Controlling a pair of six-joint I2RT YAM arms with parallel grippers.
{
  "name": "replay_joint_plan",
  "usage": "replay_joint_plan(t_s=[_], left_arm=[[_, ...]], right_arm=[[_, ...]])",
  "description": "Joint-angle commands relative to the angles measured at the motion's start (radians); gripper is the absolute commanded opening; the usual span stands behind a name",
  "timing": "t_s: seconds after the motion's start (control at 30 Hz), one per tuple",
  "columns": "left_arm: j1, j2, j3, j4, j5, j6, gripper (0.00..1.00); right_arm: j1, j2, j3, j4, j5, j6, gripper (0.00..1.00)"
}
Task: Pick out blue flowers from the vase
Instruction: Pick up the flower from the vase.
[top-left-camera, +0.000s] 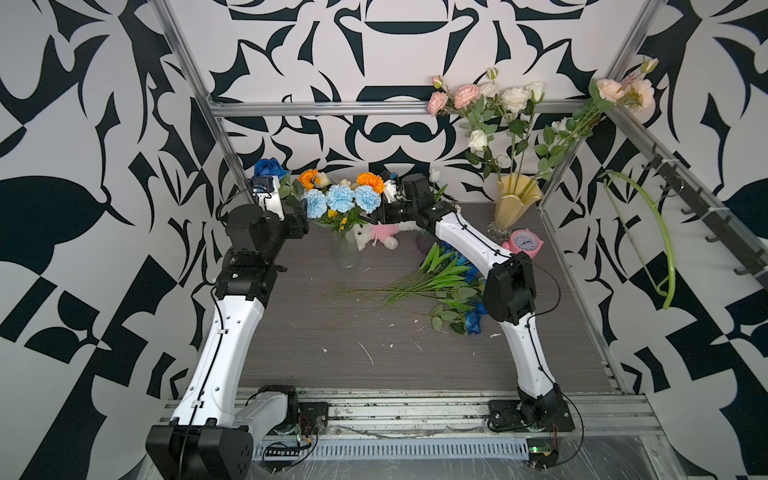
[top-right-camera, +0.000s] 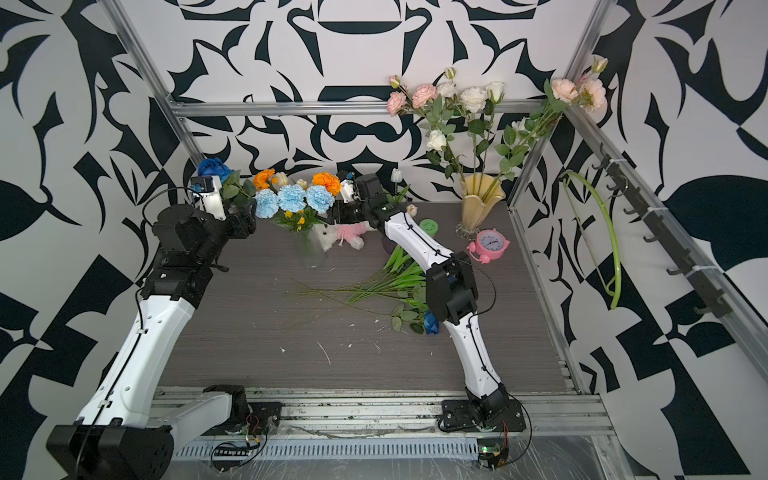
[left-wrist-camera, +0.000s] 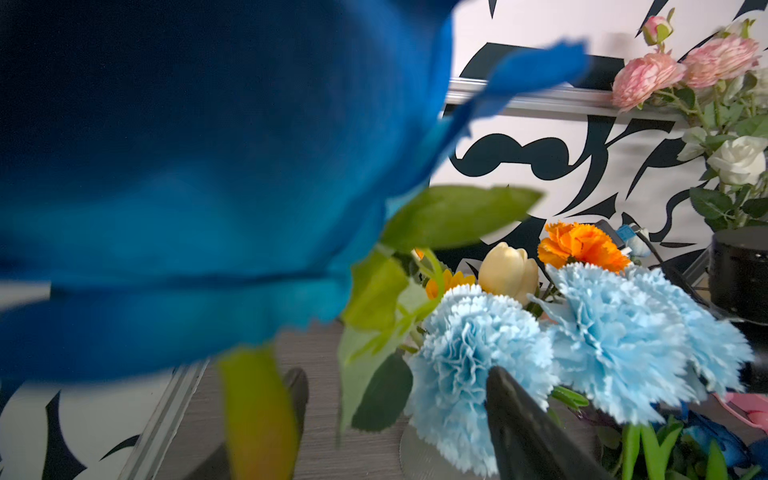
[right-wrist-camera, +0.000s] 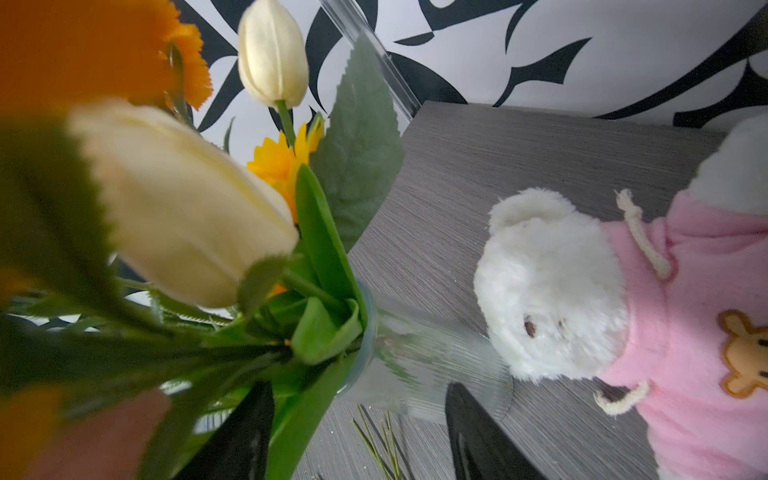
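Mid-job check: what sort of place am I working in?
Probably a robot test cell, not a home: an aluminium frame boxes in the grey tabletop, and black-and-white patterned panels form the walls.

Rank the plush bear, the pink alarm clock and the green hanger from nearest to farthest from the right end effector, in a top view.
Seen from the right end effector:
1. plush bear, right next to it.
2. pink alarm clock, toward the table's right edge.
3. green hanger, hanging beyond that edge, far right.
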Motion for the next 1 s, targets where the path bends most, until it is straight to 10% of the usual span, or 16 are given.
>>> replay_joint_plan(t_s=[0.0,0.73,0.97], left_arm=[[0.006,0.009,0.041,0.062,-0.012,-0.014,0.72],[0.077,0.095,-0.062,0.446,0.034,-0.175,0.74],[0.077,0.111,-0.051,0.513,0.085,-0.187,0.5]], right_arm=[[0.006,-0.051,-0.021,0.114,-0.029,0.049,0.65],[0.008,-0.06,-0.07,0.191,-0.056,0.039,0.65],[0.008,-0.072,-0.082,0.195,-0.062,0.033,0.65]])
